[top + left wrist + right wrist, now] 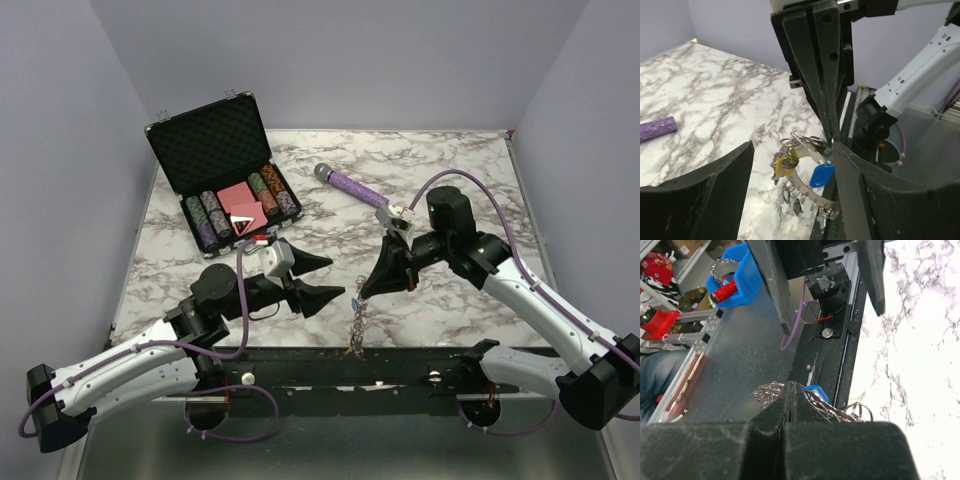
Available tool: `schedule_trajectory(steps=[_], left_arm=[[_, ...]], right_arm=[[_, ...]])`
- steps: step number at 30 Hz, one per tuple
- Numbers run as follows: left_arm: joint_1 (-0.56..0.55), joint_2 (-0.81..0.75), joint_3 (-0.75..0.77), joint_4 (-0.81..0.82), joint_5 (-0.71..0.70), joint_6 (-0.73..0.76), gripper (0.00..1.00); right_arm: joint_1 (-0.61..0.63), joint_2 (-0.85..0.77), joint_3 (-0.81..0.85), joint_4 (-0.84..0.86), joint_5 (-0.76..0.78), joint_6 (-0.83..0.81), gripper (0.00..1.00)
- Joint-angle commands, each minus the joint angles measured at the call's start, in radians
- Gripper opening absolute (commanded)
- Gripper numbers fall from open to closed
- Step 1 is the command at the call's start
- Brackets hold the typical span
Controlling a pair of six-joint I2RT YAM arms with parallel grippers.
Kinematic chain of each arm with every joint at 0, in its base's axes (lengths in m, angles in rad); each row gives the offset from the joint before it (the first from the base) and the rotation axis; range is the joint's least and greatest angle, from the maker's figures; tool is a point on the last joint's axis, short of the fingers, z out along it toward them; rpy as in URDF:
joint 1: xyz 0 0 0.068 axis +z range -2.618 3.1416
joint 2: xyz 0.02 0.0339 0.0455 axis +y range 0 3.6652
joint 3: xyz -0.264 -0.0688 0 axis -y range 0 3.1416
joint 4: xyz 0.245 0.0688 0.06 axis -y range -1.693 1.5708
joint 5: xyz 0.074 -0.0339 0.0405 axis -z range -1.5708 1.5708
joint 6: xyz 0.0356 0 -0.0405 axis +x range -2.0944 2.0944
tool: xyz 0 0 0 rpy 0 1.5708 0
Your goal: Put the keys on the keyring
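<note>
The keyring (pixel 807 190), a wide toothed silvery band, hangs from my right gripper (pixel 363 292) just over the table's front edge, with its lower part dangling (pixel 355 328). A yellow-capped key (pixel 784 166) and a blue-capped key (pixel 821 175) hang on it among small split rings. My right gripper (pixel 790 390) is shut on the ring's top, and a blue cap (pixel 816 390) shows behind its tips. My left gripper (pixel 336 278) stands open just left of the ring. In the left wrist view its fingers (pixel 700 195) flank the ring on both sides without touching it.
An open black case (pixel 215 135) with poker chips and cards stands at the back left. A purple microphone (pixel 350 185) lies at the back centre. The black front rail (pixel 400 360) runs right under the hanging ring.
</note>
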Motion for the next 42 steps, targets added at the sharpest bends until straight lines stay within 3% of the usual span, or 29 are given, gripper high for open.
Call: schedule_trajectory(steps=[1, 6, 14, 23, 42], left_arm=[[0.064, 0.064, 0.046, 0.026, 0.277, -0.045, 0.71], [0.101, 0.127, 0.027, 0.095, 0.420, -0.065, 0.64], [0.111, 0.137, -0.068, 0.268, 0.428, -0.096, 0.56], [0.113, 0.232, -0.077, 0.399, 0.426, -0.159, 0.44], [0.113, 0.265, -0.072, 0.354, 0.396, -0.192, 0.31]], right_arm=[[-0.008, -0.020, -0.012, 0.034, -0.065, -0.049, 0.00], [-0.012, -0.006, -0.002, 0.023, -0.065, -0.086, 0.00], [-0.022, 0.019, 0.014, 0.022, -0.065, -0.095, 0.00], [-0.025, 0.023, 0.014, 0.026, -0.058, -0.089, 0.00], [-0.025, 0.023, 0.006, 0.060, -0.041, -0.054, 0.00]])
